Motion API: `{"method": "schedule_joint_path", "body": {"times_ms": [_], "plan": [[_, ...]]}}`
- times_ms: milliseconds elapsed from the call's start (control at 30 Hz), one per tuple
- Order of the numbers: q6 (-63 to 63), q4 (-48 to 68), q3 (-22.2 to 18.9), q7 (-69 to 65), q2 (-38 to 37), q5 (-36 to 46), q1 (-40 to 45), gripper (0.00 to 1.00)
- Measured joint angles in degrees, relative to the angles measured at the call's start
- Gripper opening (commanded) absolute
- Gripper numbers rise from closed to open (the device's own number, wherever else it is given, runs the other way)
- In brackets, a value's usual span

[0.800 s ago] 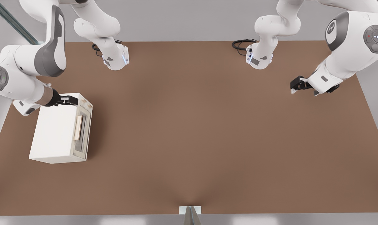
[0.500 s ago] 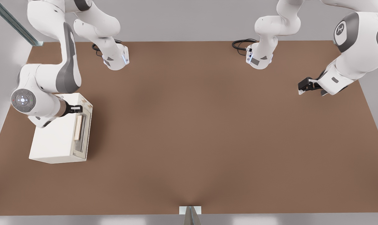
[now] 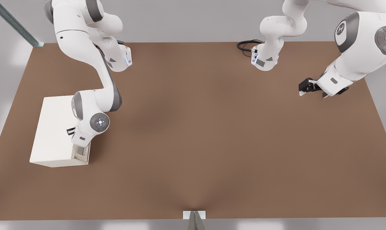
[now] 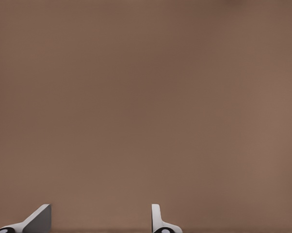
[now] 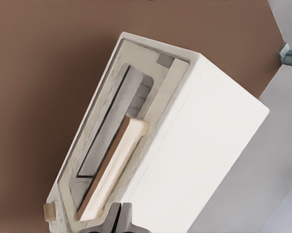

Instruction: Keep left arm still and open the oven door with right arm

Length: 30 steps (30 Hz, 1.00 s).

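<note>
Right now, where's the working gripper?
The gripper hangs over the white oven on the front view's left, right at the near end of the oven door's tan handle.

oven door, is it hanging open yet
No, in the right wrist view the oven door lies flush in the oven's front, its handle untouched, with the tool just short of it.

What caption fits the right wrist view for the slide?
Gripper hovering just above one end of the tan handle on the closed oven door.
</note>
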<state>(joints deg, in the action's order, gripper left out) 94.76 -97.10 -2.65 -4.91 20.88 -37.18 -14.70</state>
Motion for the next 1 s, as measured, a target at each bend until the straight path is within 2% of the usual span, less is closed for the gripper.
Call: {"method": "schedule_joint_path", "body": {"times_ms": [267,433,733,1000], "plan": [[1.4,-0.6,0.0,2.8,2.8,-9.9,-4.7,0.21],[1.9,-2.7,-0.1,5.8,3.6,-15.5,-4.9,0.21],[2.4,-9.5,-0.1,10.9,1.3,-16.9,-4.3,0.21],[3.5,-10.1,-0.1,13.7,1.7,-16.9,-3.1,0.21]]}}
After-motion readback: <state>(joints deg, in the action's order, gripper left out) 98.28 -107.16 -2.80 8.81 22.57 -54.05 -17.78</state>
